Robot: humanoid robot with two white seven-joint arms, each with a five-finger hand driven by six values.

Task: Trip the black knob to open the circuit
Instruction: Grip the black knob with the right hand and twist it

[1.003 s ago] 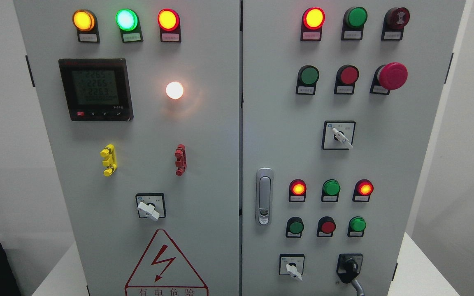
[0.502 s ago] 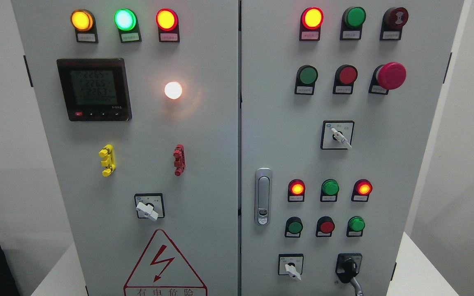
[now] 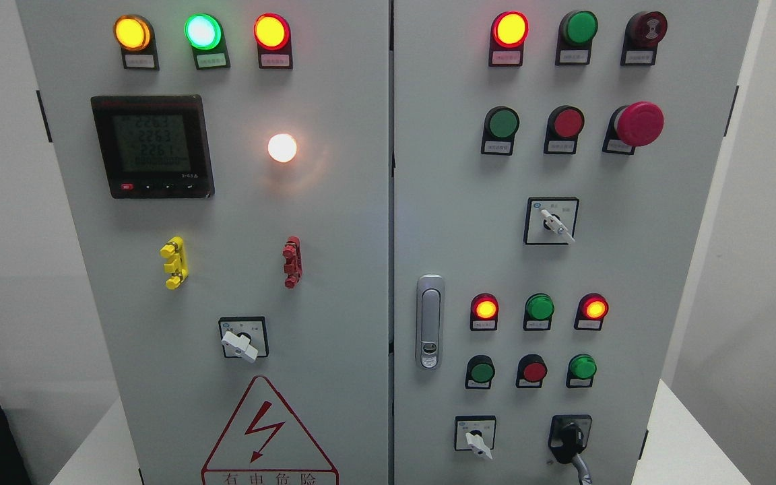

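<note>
Neither hand is in view, so its state cannot be told, while the black knob [image 3: 568,438] sits untouched at the lower right of the control cabinet [image 3: 388,202], beside a white selector switch [image 3: 475,438].

— What sort of place is this?
— An electrical test or training room: a grey two-door control cabinet [image 3: 334,202] with lit indicator lamps [image 3: 271,31], a digital power meter [image 3: 152,145], selector switches [image 3: 550,221] and a high-voltage warning sign [image 3: 268,431], against plain white walls.
</note>
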